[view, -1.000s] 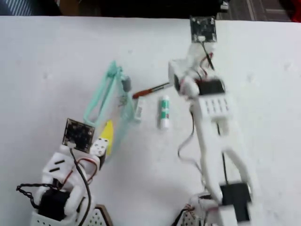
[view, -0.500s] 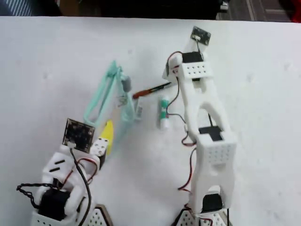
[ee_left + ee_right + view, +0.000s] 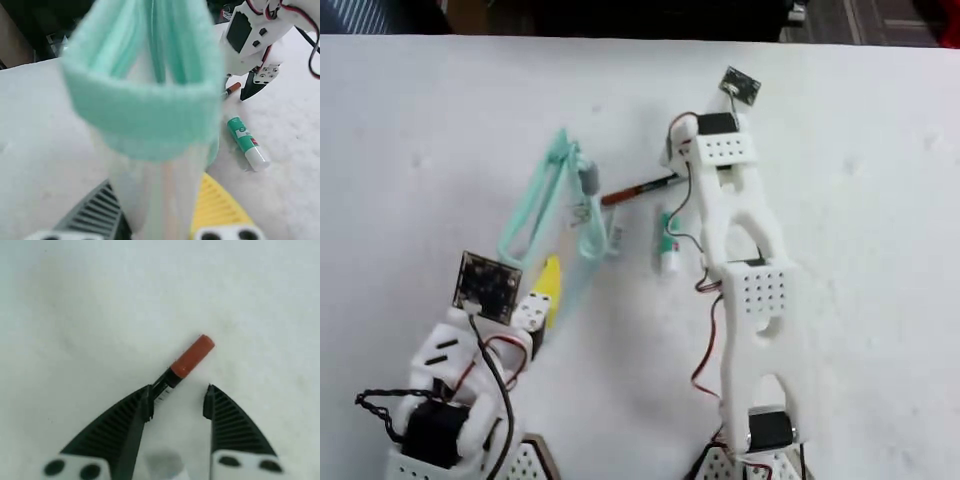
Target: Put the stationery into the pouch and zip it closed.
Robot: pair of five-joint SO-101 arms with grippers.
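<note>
Pouch (image 3: 555, 215): mint green, held up slantwise above the white table (image 3: 440, 120)
Left gripper (image 3: 160, 210): jaws clamped on the pouch's near end
Pen (image 3: 192, 357): red-capped, flat on the table just beside the pouch's far end
Right gripper (image 3: 177, 400): low over the pen, jaws partly apart, one tip against the barrel
Glue stick (image 3: 667, 245): lying near the pen, beside the right arm

No text can be read; the glue stick (image 3: 245, 142) bears an illegible label.
</note>
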